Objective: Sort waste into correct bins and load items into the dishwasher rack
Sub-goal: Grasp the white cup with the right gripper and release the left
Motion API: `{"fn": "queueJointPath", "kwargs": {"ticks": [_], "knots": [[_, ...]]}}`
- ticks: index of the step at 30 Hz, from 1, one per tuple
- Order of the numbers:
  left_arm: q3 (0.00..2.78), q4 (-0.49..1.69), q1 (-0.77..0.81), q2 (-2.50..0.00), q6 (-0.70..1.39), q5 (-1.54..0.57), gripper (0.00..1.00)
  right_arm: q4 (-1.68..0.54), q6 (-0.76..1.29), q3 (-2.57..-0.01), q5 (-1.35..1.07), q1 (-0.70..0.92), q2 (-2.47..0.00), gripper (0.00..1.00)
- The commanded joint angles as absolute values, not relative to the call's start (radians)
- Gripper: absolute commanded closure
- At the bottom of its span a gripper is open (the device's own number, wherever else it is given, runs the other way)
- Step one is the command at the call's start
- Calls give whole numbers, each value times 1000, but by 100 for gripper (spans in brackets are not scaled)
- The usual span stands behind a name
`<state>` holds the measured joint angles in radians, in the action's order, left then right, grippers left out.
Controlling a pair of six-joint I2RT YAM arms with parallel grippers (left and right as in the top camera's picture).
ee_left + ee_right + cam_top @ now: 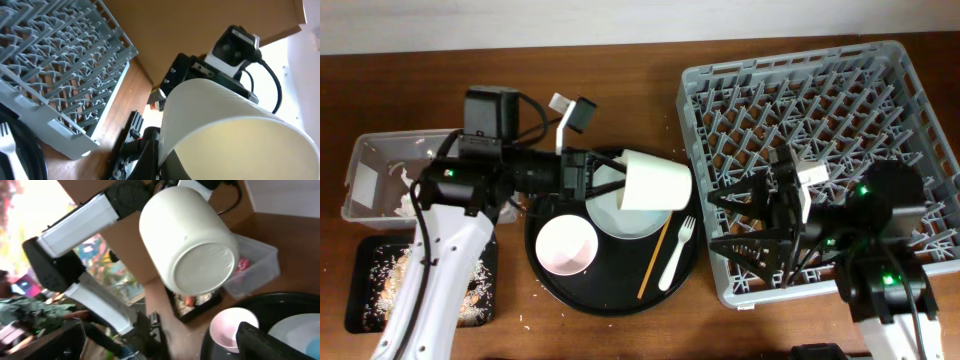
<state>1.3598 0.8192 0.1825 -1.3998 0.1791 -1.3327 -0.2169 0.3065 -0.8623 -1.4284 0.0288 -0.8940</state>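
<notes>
Sitting in your round tray point(545, 290) are bowl point(566, 245), plate point(620, 218), fork point(678, 255) and stick point(654, 258); left claw point(615, 178) is clamping the white cup point(655, 182), right claw point(720, 220) is gaping.

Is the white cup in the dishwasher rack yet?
No, the left end effector holds the white cup over the round black tray, left of the dishwasher rack.

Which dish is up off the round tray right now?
The white cup, tilted in the left gripper above the plate; the pink bowl and plate sit on the tray.
</notes>
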Motion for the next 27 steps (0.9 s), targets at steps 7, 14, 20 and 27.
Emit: {"fn": "queueJointPath", "kwargs": {"ticks": [7, 14, 20, 27], "knots": [[1372, 793, 278, -1399, 162, -1376, 100, -158, 240, -878, -1520, 33, -989, 4], [1372, 793, 303, -1399, 162, -1365, 100, -89, 244, -878, -1541, 34, -988, 4], [1372, 793, 303, -1399, 162, -1365, 100, -52, 244, -878, -1533, 34, -988, 10], [1372, 786, 303, -1399, 162, -1365, 100, 41, 244, -878, -1494, 144, -989, 9]]}}
